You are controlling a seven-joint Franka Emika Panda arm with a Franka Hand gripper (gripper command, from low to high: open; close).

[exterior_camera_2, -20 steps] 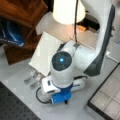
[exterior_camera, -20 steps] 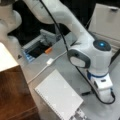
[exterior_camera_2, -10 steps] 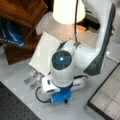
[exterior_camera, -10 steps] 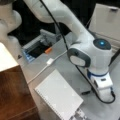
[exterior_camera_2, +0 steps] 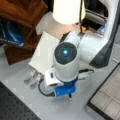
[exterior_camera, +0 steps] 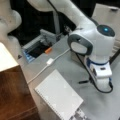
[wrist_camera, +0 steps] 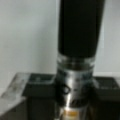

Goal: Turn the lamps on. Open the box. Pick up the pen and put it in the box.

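The gripper (wrist_camera: 72,100) is clamped on the pen (wrist_camera: 77,32), low over the desk (exterior_camera: 62,65) at lower right in a front view; the box (exterior_camera: 37,47) sits open at upper left

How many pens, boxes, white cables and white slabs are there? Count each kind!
pen: 1
box: 1
white cable: 1
white slab: 1
Total: 4
The gripper sits at the pen, one finger on each side.
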